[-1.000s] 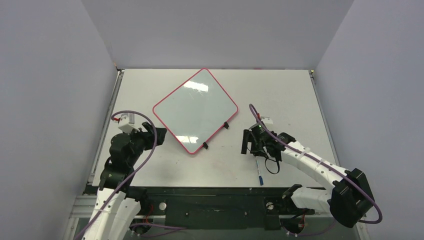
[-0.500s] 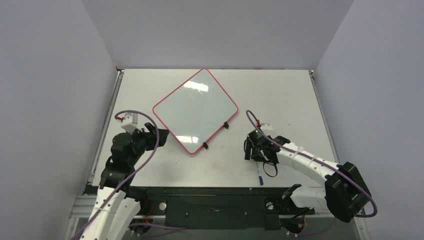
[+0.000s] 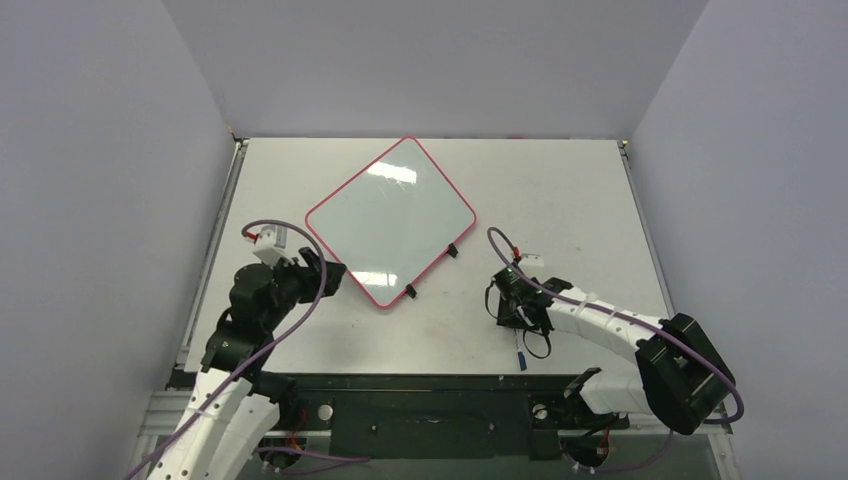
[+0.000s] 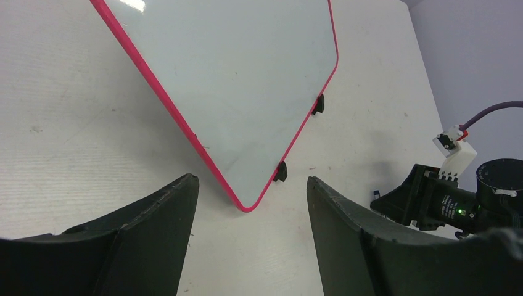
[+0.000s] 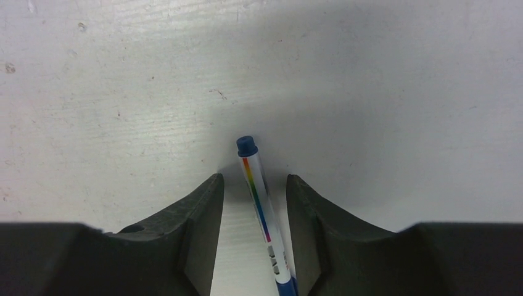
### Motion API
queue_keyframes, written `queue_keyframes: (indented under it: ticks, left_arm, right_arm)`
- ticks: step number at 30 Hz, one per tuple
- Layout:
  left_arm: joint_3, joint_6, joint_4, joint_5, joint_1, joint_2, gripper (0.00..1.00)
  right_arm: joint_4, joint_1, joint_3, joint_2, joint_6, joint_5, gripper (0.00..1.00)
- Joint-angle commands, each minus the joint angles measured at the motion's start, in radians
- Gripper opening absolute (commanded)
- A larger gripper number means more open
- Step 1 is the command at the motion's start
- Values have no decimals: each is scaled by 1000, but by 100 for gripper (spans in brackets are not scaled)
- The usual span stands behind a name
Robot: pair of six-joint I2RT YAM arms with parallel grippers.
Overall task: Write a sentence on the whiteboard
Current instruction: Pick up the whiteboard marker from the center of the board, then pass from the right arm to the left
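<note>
1. White tabletop (image 3: 570, 190) from above: the whiteboard (image 3: 390, 222) lies flat, turned like a diamond, left of centre. Bare table runs to its right and along the far edge. The right gripper (image 3: 507, 305) is covered by its own wrist and cable, so its fingers cannot be read here. Only the near end of a pen (image 3: 520, 357) pokes out toward the near edge. The left gripper (image 3: 328, 272) sits just left of the board's near corner
2. Left wrist view: the frame cuts off the board's far and left parts. The left gripper (image 4: 250, 185) has its fingers (image 4: 160, 216) spread wide and grips nothing. The near corner shows between them, clear of both. Two black clips (image 4: 281, 171) sit on the board's near-right edge
3. Right wrist view: the pen's (image 5: 258, 197) lower end is cut off. The right gripper's (image 5: 251, 182) fingers (image 5: 197, 209) are parted and straddle the pen, which lies on the table; contact with either finger cannot be told
</note>
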Motion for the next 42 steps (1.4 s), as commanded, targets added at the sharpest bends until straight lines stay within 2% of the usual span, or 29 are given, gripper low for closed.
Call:
queue_keyframes:
  ticks: [1, 7, 13, 20, 29, 35, 42]
  left_arm:
    - [52, 7, 10, -42, -44, 21, 63]
    - [74, 0, 13, -106, -133, 54, 63]
    - [93, -11, 19, -203, -231, 90, 62]
    - [105, -38, 52, -251, -315, 136, 62]
    - [104, -76, 121, -348, -436, 180, 62]
    - [99, -91, 208, -489, -566, 240, 58]
    - [103, -45, 332, -649, -703, 314, 58]
  right_arm:
    - [45, 10, -25, 42, 14, 9, 32]
    - [41, 11, -23, 22, 13, 4, 0]
    - [2, 11, 18, -56, 28, 15, 0]
    - [-41, 9, 109, -170, 68, 33, 0]
    - [-57, -3, 183, -254, 149, 130, 0]
    - [-68, -11, 261, -257, 238, 143, 0]
    - [-104, -9, 358, -269, 329, 165, 0]
